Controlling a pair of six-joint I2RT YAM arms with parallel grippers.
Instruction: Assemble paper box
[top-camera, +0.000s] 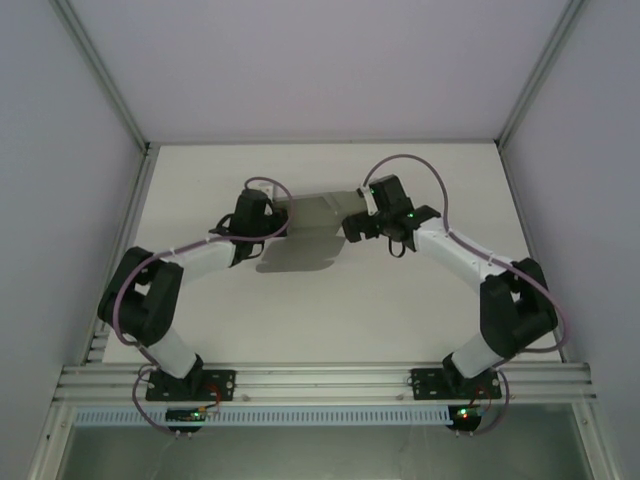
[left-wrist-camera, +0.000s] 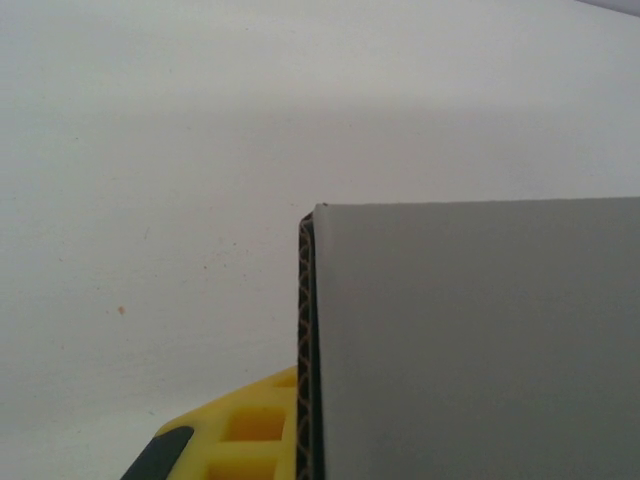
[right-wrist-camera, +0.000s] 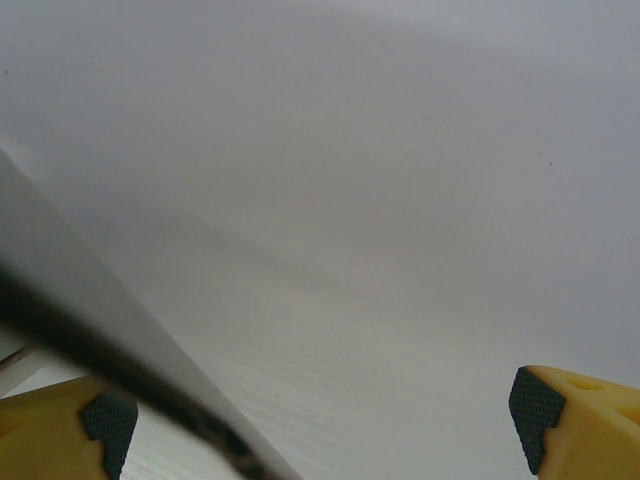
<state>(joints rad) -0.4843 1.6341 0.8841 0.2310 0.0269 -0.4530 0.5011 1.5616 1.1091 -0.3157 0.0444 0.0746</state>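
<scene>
Here, the paper box (top-camera: 305, 238), a grey card sheet, lies over the middle of the white table (top-camera: 400, 310), between two white and black robot arms. The left gripper (top-camera: 268, 224) meets the sheet's left edge. In the left wrist view, one yellow finger (left-wrist-camera: 240, 435) sits just beside the card's corrugated edge, but I cannot tell whether the jaws grip it. The right gripper (right-wrist-camera: 320, 425) is spread wide at the sheet's right side, with the card's edge crossing in front of one black pad (right-wrist-camera: 108, 425).
</scene>
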